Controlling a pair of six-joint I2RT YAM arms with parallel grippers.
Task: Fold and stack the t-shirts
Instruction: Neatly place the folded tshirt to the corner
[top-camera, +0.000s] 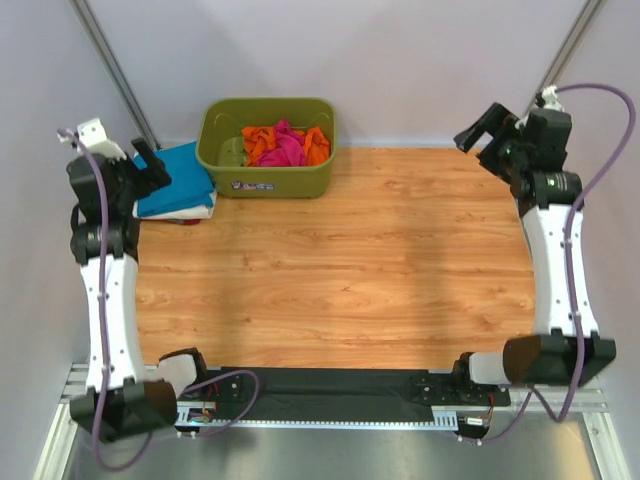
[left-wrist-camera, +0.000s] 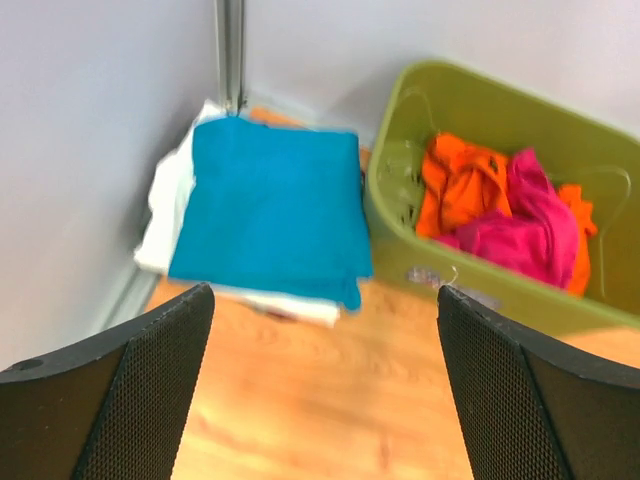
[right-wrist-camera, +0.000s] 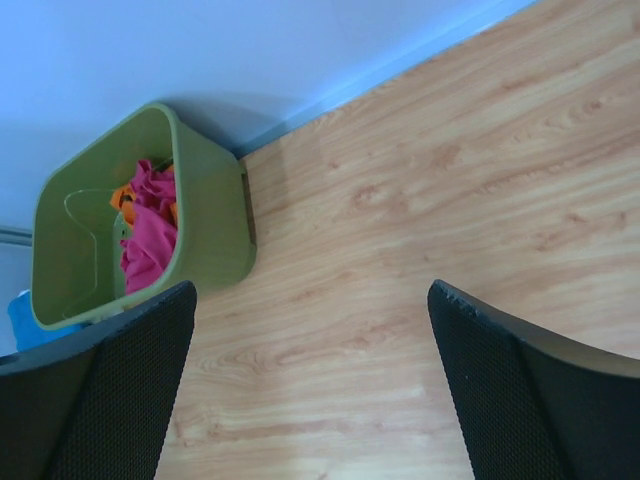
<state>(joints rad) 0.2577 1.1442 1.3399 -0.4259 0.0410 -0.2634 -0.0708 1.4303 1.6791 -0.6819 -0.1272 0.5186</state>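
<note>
Left gripper (left-wrist-camera: 322, 300), right gripper (right-wrist-camera: 310, 295) gaping, empty. Risk: pink cloth t-shirt (top-camera: 286, 150), orange cloth t-shirt (top-camera: 257, 141) tangled in olive-green plastic tub (top-camera: 266, 184); grab lifts both.

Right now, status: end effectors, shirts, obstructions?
Left end effector and right end effector open, empty. Teal shirt folded atop white shirt, far-left corner. Pink shirt, orange shirt crumpled in green tub.

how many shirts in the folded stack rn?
2. The teal-blue shirt is on top and the white shirt under it, in the far-left corner beside the tub. Anything thinner beneath the white one would be hidden.
</note>
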